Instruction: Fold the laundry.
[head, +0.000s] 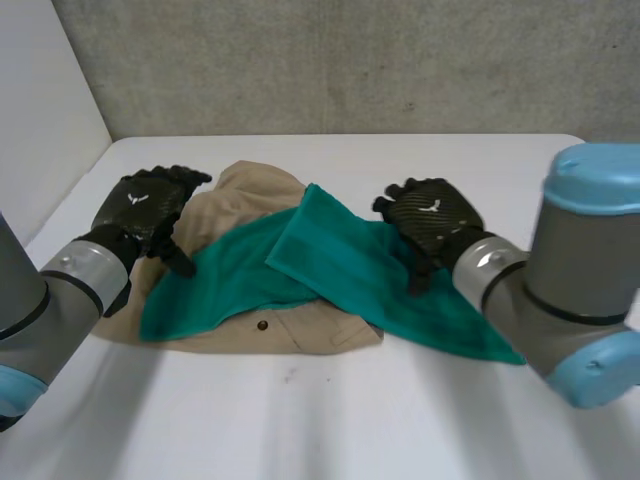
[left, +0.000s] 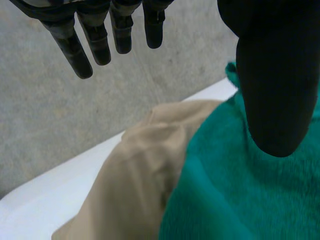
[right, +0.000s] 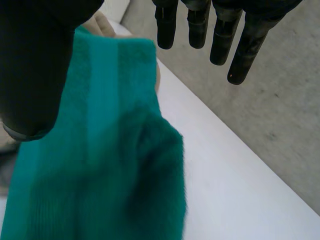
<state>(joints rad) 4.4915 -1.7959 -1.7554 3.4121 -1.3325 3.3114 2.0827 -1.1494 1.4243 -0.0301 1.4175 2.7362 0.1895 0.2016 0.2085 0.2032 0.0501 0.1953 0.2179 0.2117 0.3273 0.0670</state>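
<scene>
Green towel (head: 330, 265) lies crumpled across a beige garment (head: 240, 195) on the white table (head: 300, 420), spanning from under my left hand (head: 145, 210) to under my right hand (head: 430, 215).

- Left: fingers (left: 75, 50) straight and spread, thumb (left: 275, 75) well apart from them, nothing held. The thumb tip is over the towel's end and the garment is under the fingertips. Can't tell whether the thumb touches the cloth.
- Right: fingers (right: 240, 50) straight, thumb (right: 35, 65) apart, nothing held. The towel's folded-over flap is under the palm and bare table is beyond the fingertips. Contact is unclear here too.

Hidden or hard to read:
- Towel covers most of the garment, so I can't tell what kind it is. One dark button (head: 262, 325) shows near its near hem, between my hands.
- Towel's far end is cut off behind my right forearm (head: 500, 280).
- In each wrist view my thumb blocks part of the towel.

Writing: none legible. There's a small white emblem (head: 134, 198) on the back of each hand, no letters.
</scene>
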